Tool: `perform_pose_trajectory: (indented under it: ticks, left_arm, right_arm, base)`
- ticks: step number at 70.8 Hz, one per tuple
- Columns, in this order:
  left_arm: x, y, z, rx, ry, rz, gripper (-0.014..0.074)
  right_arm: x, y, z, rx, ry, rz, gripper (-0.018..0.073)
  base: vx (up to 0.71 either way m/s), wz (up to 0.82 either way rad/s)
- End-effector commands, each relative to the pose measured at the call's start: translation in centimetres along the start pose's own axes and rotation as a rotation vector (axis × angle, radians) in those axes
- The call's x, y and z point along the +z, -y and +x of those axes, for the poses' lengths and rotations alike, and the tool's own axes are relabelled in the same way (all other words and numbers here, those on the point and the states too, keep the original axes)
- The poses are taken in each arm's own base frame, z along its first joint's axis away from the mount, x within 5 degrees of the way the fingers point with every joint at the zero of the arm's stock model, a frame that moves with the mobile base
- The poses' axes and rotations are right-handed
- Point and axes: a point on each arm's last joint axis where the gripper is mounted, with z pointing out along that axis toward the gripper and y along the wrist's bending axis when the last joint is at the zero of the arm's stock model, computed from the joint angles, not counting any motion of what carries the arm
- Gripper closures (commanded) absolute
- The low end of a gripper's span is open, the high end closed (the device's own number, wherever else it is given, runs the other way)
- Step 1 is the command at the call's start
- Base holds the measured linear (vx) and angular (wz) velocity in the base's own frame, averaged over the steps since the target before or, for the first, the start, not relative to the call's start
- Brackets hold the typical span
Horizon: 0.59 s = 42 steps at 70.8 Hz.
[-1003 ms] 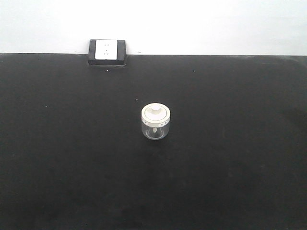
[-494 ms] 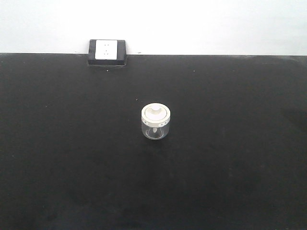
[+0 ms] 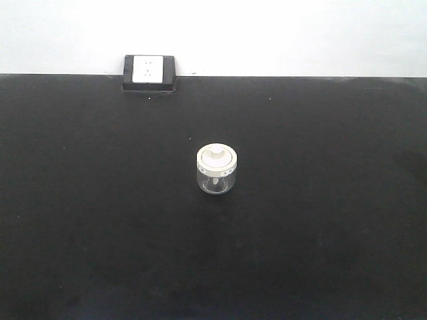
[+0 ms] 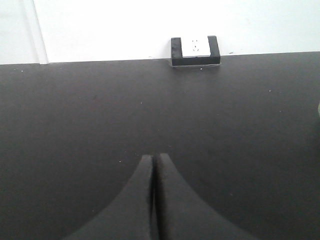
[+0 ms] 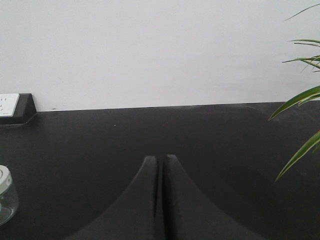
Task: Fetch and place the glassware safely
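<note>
The glassware, a small squat clear glass jar (image 3: 217, 170) with a cream-white knobbed lid, stands upright in the middle of the black table (image 3: 320, 233) in the front view. Its edge also shows at the far left of the right wrist view (image 5: 5, 200). My left gripper (image 4: 153, 157) is shut and empty, low over bare black table, with only a sliver of the jar at the far right edge of its view. My right gripper (image 5: 161, 157) is shut and empty, with the jar well to its left. Neither gripper shows in the front view.
A white power socket in a black holder (image 3: 149, 72) sits at the table's far edge against the white wall; it also shows in the left wrist view (image 4: 195, 49) and the right wrist view (image 5: 12, 107). Green plant leaves (image 5: 300, 100) hang in at the right.
</note>
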Motion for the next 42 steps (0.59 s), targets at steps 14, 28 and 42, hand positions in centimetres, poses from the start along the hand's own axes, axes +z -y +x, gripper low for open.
perform_pose_trajectory:
  ticks: [14,28,42]
  left_arm:
    - [0.10,0.13,0.29,-0.013,0.047,0.013,0.0603]
    - [0.10,0.13,0.29,-0.013,0.047,0.013,0.0603]
    - [0.10,0.13,0.29,-0.013,0.047,0.013,0.0603]
  right_arm:
    - [0.07,-0.26,-1.05,-0.009,0.038,-0.029,0.0563]
    - [0.07,-0.26,-1.05,-0.009,0.038,-0.029,0.0563]
    - [0.07,-0.26,-1.05,-0.009,0.038,-0.029,0.0563]
  base:
    - [0.00,0.00]
    - [0.00,0.00]
    - [0.00,0.00]
